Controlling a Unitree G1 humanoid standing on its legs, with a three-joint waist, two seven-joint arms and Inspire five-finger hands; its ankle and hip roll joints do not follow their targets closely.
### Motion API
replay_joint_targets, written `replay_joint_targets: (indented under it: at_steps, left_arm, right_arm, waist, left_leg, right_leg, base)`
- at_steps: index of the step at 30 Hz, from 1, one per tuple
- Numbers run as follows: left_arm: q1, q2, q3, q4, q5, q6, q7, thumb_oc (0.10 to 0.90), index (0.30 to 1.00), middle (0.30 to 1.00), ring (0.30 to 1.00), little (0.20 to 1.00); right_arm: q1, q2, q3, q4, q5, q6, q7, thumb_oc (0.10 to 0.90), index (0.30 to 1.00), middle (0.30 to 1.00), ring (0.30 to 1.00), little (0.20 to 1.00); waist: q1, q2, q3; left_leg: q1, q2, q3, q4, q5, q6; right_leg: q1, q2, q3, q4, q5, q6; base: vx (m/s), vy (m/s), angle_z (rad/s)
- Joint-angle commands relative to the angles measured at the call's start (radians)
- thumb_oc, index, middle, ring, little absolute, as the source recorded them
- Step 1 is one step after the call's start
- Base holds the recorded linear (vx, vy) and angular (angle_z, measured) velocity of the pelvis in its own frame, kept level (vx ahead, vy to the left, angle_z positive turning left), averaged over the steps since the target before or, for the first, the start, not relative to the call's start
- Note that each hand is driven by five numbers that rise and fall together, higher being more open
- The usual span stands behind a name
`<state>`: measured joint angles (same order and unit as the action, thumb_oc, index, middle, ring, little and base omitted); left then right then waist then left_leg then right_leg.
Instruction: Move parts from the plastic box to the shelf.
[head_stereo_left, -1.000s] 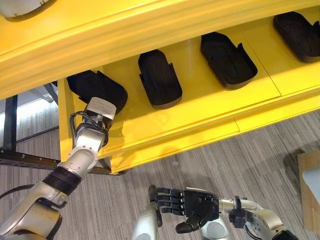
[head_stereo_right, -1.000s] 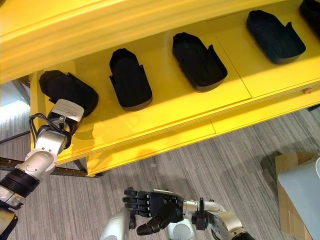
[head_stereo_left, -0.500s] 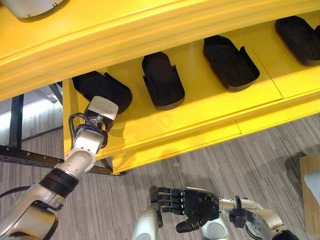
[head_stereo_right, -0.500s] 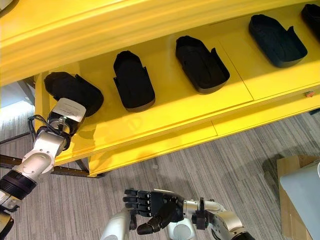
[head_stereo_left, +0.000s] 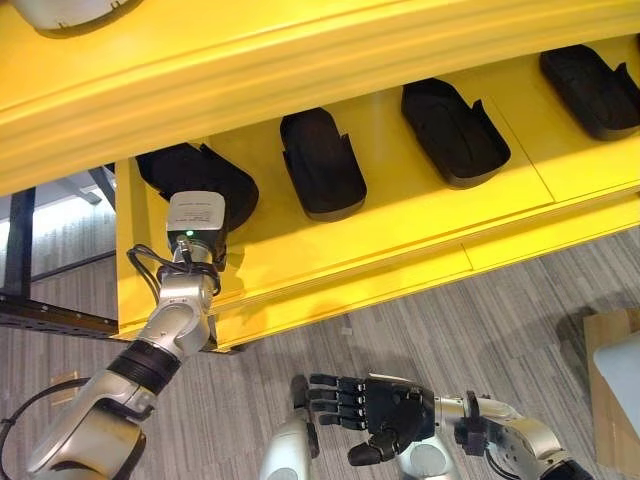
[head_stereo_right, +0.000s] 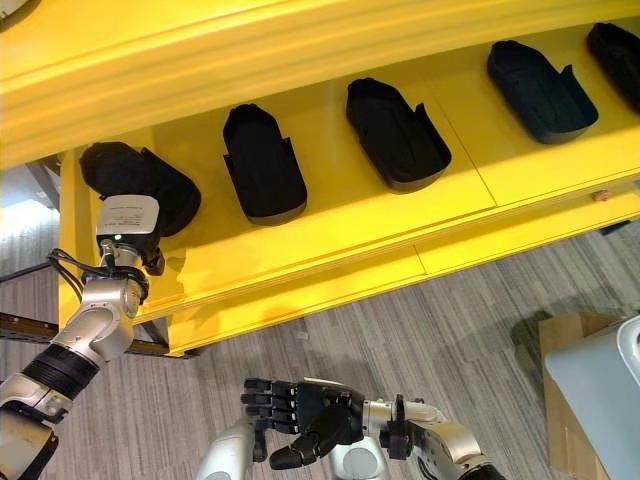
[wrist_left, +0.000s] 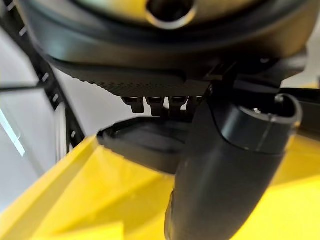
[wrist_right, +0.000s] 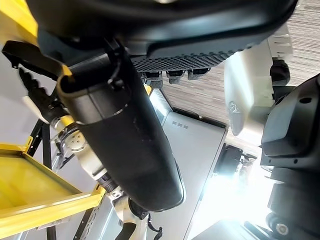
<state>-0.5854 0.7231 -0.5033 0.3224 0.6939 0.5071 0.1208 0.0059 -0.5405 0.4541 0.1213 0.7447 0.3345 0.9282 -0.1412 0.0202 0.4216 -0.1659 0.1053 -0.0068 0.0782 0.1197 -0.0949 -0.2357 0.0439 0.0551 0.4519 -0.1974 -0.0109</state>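
Several black moulded parts lie in a row on the yellow shelf. The leftmost part rests by the shelf's left end. My left hand is at its near end, behind the wrist's grey module in the eye views. In the left wrist view its fingers reach straight over the part, and the thumb stands in front of it. The second part and the third part lie further right. My right hand hangs low over the floor, fingers straight, holding nothing.
The shelf's upper yellow board overhangs the row of parts. A black metal frame stands left of the shelf. At the lower right, a cardboard box sits on the floor with a pale grey container.
My left forearm has swung more upright below the leftmost part, which stays where it lay. The camera shifted a little. My right hand has not moved.
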Motion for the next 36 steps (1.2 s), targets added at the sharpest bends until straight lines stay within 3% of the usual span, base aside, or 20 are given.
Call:
replay_joint_targets:
  at_steps: [1,20,27,36]
  left_arm:
    - [-0.107,0.027,0.067,0.000,0.045,0.002,0.069,0.900,1.000,1.000,1.000,1.000]
    - [-0.199,-0.035,-0.073,0.069,0.110,-0.050,-0.048,0.900,1.000,1.000,1.000,1.000]
    - [-0.223,-0.042,-0.111,0.067,0.204,-0.029,-0.249,0.900,1.000,1.000,1.000,1.000]
    - [-0.205,-0.016,-0.108,0.049,0.187,-0.069,-0.299,0.900,1.000,1.000,1.000,1.000]
  right_arm:
    - [0.038,0.063,0.024,-0.118,0.039,-0.020,0.079,0.900,1.000,1.000,1.000,1.000]
    - [0.014,0.069,0.057,-0.091,0.035,-0.052,0.083,0.900,1.000,1.000,1.000,1.000]
    - [0.009,0.074,0.055,-0.077,0.022,-0.055,0.087,0.900,1.000,1.000,1.000,1.000]
    - [0.019,0.069,0.044,-0.075,0.006,-0.054,0.099,0.900,1.000,1.000,1.000,1.000]
  waist:
    - [-0.025,-0.027,-0.054]
    - [-0.042,-0.039,-0.044]
    - [-0.050,-0.033,-0.044]
    - [-0.055,-0.020,-0.046]
  left_leg:
    - [0.008,-0.051,0.002,0.063,-0.093,0.080]
    - [-0.005,-0.051,0.010,0.067,-0.098,0.083]
    - [-0.004,-0.051,0.014,0.068,-0.099,0.082]
    - [0.004,-0.053,0.017,0.063,-0.098,0.078]
  right_leg:
    - [0.046,-0.038,-0.086,-0.130,0.082,0.035]
    - [0.035,-0.033,-0.076,-0.139,0.092,0.032]
    - [0.032,-0.036,-0.075,-0.138,0.092,0.034]
    - [0.037,-0.042,-0.076,-0.139,0.088,0.033]
  base:
    - [0.00,0.000,0.00]
    - [0.00,0.000,0.00]
    - [0.00,0.000,0.00]
    - [0.00,0.003,0.00]
